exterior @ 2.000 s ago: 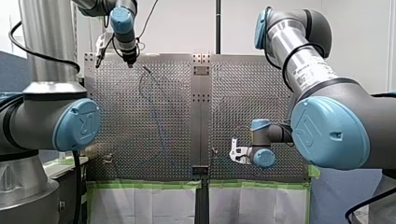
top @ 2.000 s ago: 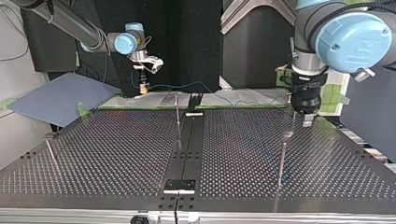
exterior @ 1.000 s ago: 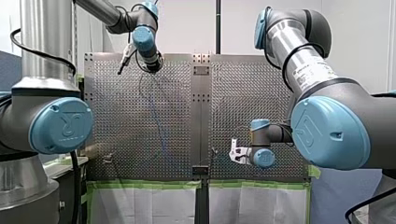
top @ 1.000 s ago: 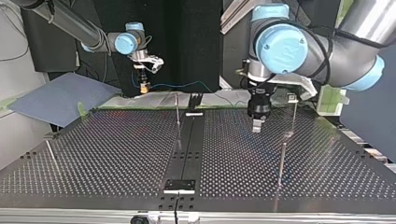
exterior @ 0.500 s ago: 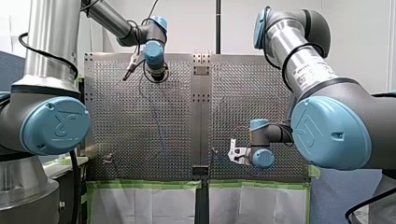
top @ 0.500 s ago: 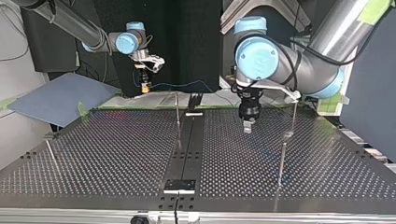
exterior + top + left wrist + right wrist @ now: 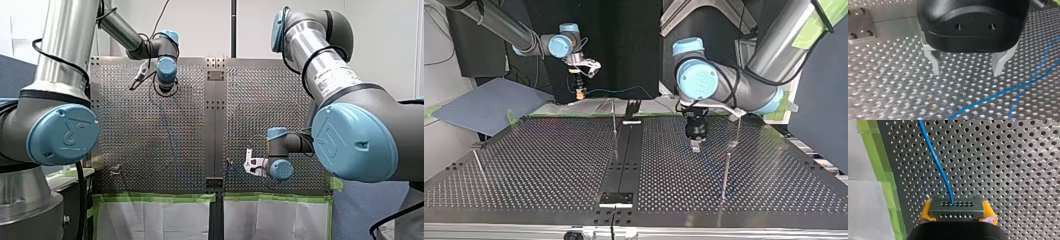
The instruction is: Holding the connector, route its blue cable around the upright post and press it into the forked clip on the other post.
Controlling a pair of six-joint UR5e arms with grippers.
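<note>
Grips the dark grey connector [image 7: 956, 209] in my right gripper [image 7: 957, 205], yellow pads [image 7: 925, 210] pressed tight against both its ends. Sends the blue cable [image 7: 935, 162] out of the upper row of holes in the connector's face and away over the perforated table [image 7: 1010, 170], beside green tape [image 7: 880, 170]. Sits at 11 o'clock in the top view, near the table's far edge, and at 5 o'clock of centre in the front view.

Hangs my left gripper [image 7: 966, 74] just above the table, metal fingers [image 7: 935, 62] spread wide, nothing between them, a run of the cable lying ahead. Stands toward 4 o'clock of centre in the top view, between an upright post [image 7: 614, 120] at 12 o'clock and a thin post with a small head [image 7: 738, 115] at 3 o'clock. Cannot tell whether that head is the forked clip.

Carries print on the label [image 7: 330, 82] of my right arm [image 7: 300, 35], too small to read. Carries a raised mark on the blue joint cap [image 7: 64, 134] at 9 o'clock in the front view, with an R legible.
</note>
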